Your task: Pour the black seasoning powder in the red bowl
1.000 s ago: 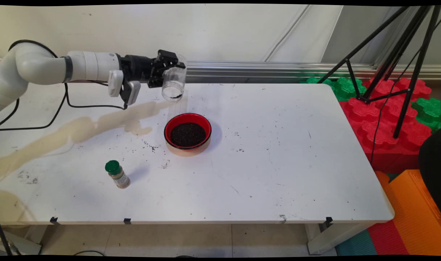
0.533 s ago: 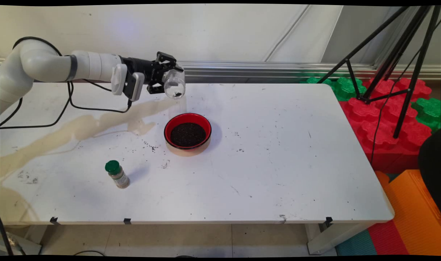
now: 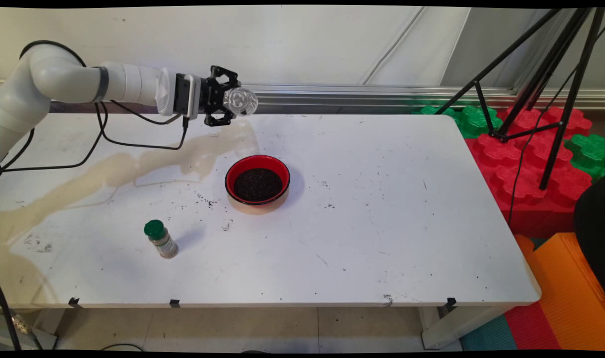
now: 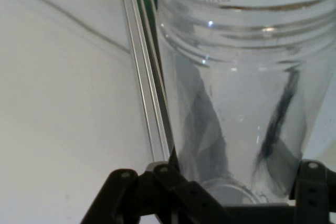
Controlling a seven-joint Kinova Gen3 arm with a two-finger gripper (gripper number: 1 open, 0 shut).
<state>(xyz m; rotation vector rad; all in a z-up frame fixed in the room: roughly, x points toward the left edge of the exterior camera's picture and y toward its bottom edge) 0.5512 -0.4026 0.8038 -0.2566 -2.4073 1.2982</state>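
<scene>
From the main view, the gripper (image 3: 228, 101) hangs in the air over the far left part of the table (image 3: 382, 238), clenched on a clear jar (image 3: 240, 101). The jar lies on its side here, its round end turned toward the camera, and it looks nearly empty. Well apart from it, nearer the middle of the table, stands a red bowl (image 3: 257, 183) holding a dark granular heap. A scatter of dark grains (image 3: 206, 201) lies on the tabletop just left of the bowl, and a small spice bottle (image 3: 160, 239) with a green cap stands upright toward the near left, untouched. A pale tan shadow (image 3: 118, 171) runs across the table's left side. As a judgement, the dark stuff is already in the bowl and the jar is not yet set down.

Against the earlier main pictures, the hand has rolled — a second ago the jar's mouth pointed downward with a few dark grains at its rim, half a second ago it was slanted, and now it lies level. The hand has stayed at about the same height. The bowl and the bottle have not shifted.

From the hand view, the jar fills most of the frame, its threaded mouth (image 4: 247, 19) pointing away from the hand, its base seated down at the black linkage (image 4: 168, 198) — the glass is clear, with only a speck or two near the rim.
</scene>
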